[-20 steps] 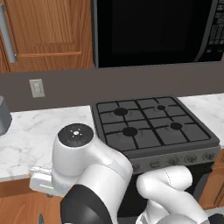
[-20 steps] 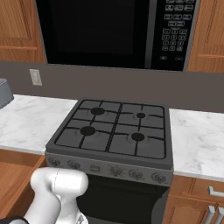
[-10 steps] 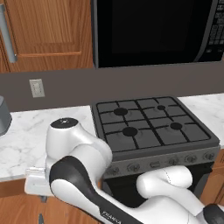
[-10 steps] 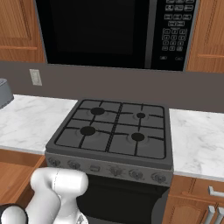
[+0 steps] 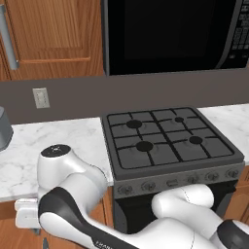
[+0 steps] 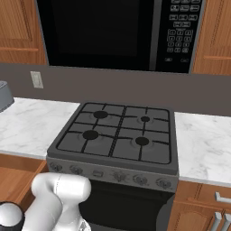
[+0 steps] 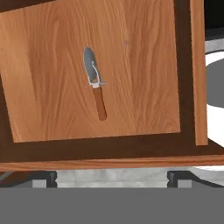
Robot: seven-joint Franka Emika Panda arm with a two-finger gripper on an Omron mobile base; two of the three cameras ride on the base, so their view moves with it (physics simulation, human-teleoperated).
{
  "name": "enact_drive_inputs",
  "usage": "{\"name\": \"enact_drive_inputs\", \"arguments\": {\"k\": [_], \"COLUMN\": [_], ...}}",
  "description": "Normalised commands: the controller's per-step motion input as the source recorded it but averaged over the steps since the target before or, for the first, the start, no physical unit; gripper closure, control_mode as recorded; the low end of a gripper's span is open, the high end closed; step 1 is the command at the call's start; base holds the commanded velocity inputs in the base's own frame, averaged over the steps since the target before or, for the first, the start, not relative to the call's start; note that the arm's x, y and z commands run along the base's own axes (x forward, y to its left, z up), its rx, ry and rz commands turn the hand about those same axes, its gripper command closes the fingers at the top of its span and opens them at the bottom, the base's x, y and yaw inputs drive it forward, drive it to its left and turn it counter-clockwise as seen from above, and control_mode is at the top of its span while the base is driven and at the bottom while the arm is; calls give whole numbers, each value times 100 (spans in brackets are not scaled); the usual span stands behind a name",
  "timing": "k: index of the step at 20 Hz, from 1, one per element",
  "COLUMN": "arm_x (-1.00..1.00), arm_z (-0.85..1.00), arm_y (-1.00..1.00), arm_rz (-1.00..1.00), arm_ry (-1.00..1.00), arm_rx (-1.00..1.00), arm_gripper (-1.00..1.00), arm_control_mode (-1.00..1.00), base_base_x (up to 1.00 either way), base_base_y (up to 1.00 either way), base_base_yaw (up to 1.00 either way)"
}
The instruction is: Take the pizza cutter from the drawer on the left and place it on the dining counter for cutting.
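The pizza cutter (image 7: pixel 95 85) lies flat on the floor of the open drawer (image 7: pixel 140 65), silvery blade toward the top of the hand view and reddish-brown handle pointing down. My gripper (image 7: pixel 111 178) hovers above the drawer, open, its dark fingertips (image 7: pixel 43 177) wide apart and nothing between them. The cutter sits well clear of the fingers, untouched. In the left base view the white hand (image 5: pixel 26 214) hangs low at the left, below the worktop edge. The drawer's wooden inside (image 6: pixel 16 178) also shows at the lower left of the right base view. The dining counter is out of view.
A black gas stove (image 5: pixel 165 141) stands ahead with marble worktop (image 5: pixel 44 146) on both sides. A dark microwave (image 6: pixel 113 31) and wood wall cabinets (image 5: pixel 53 34) hang above. A grey appliance (image 5: pixel 4 129) sits at the far left. The drawer's dark rim (image 7: pixel 186 87) frames the cutter.
The arm's upper links have swung left and lower in the left base view, carrying the hand down beside the worktop edge. The stove and counters have not moved.
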Motion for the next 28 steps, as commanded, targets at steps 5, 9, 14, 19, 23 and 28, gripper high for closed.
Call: {"name": "enact_drive_inputs", "arguments": {"k": [5,9,14,19,23,28], "arm_x": [10,0,20,24,12,2], "arm_z": [-6,-28,-20,-24,-26,-22], "arm_y": [29,18,0,-2,4,3], "arm_rz": [10,8,2,0,0,0], "arm_ry": [0,-8,-13,-3,0,1], "arm_rx": [-2,-5,-1,0,0,0], "arm_gripper": [-100,-100,-100,-100,-100,-100], "arm_control_mode": [-100,-100,-100,-100,-100,-100], "base_base_x": [0,0,0,0,0,0], "base_base_y": [0,0,0,0,0,0], "base_base_yaw": [0,0,0,0,0,0]}}
